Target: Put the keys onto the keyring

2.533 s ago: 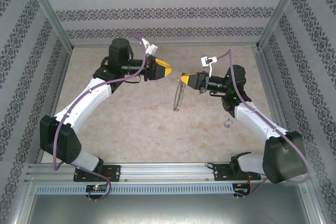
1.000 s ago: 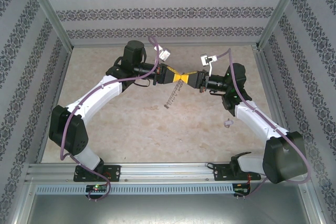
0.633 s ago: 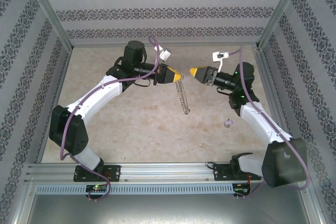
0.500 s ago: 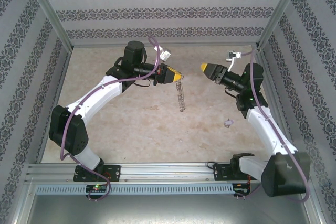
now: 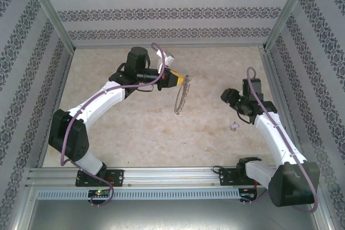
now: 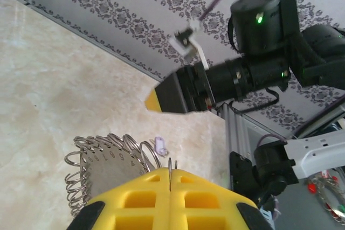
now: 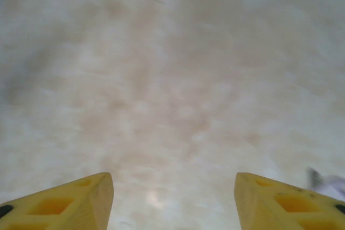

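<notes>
The keyring (image 5: 181, 95), a thin grey hoop fringed with small wire loops, hangs above the table's middle. My left gripper (image 5: 182, 79) is shut on its upper rim. In the left wrist view the yellow fingers (image 6: 145, 197) press together on the keyring (image 6: 108, 157). One of the keys (image 5: 234, 127), a tiny pale piece, lies on the table at the right, and the left wrist view shows this key (image 6: 160, 145) beyond the hoop. My right gripper (image 5: 227, 97) points down over the table, left of and beyond the key. Its jaws (image 7: 173, 197) stand open with nothing between them.
Patterned walls (image 5: 172, 9) and aluminium posts (image 5: 51, 14) close in the marble table (image 5: 135, 127) at the back and sides. A metal rail (image 5: 172, 176) with both arm bases runs along the near edge. A blurred pale shape (image 7: 330, 182) sits at the right wrist view's right edge.
My right gripper has let go of the keyring, opened, pulled away to the right and tipped down toward the table. The left gripper keeps the hoop, which swings beneath it.
</notes>
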